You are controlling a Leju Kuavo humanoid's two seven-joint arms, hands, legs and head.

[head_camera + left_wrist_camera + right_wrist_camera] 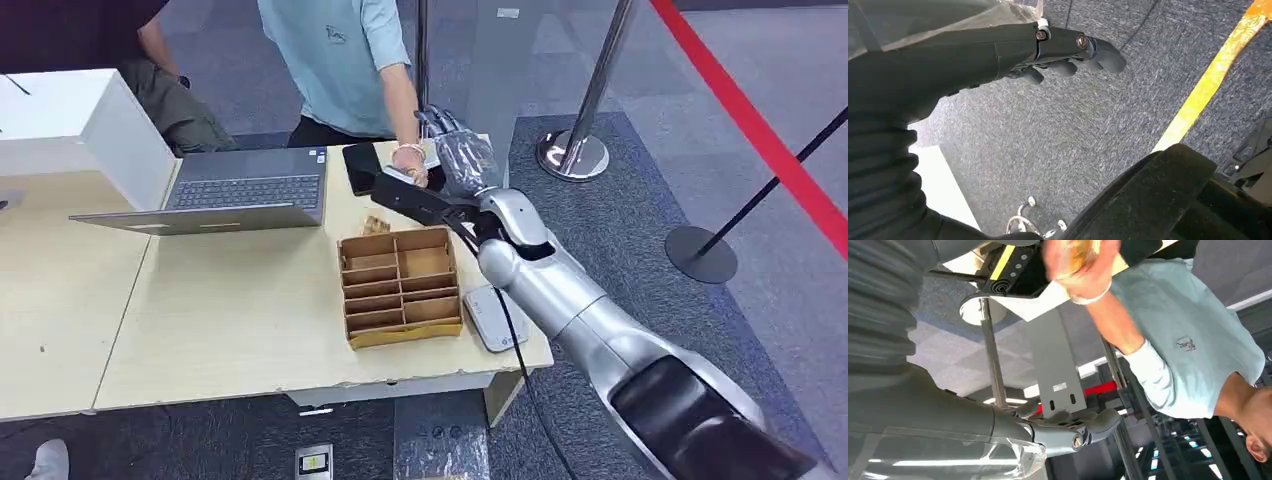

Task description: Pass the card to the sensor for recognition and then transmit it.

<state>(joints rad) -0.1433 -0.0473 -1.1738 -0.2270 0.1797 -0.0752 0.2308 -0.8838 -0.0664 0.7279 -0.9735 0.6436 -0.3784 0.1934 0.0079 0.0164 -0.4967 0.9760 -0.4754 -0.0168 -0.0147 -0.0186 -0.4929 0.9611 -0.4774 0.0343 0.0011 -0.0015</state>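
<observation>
Right hand [462,160] reached over the tabletop's [230,330] far edge, fingers apart, beside a person's hand [409,163] holding the card [432,156]; left hand's [998,55] fingers hung loosely curled, holding nothing.

We see our right arm [600,330] as smooth silver shells ending in a black elbow cover, a thin black cable running along it. The right hand [462,160] is grey with darker fingers (a clear film wraps its back). On the left hand [998,55], round screws mark the dark finger links.
</observation>
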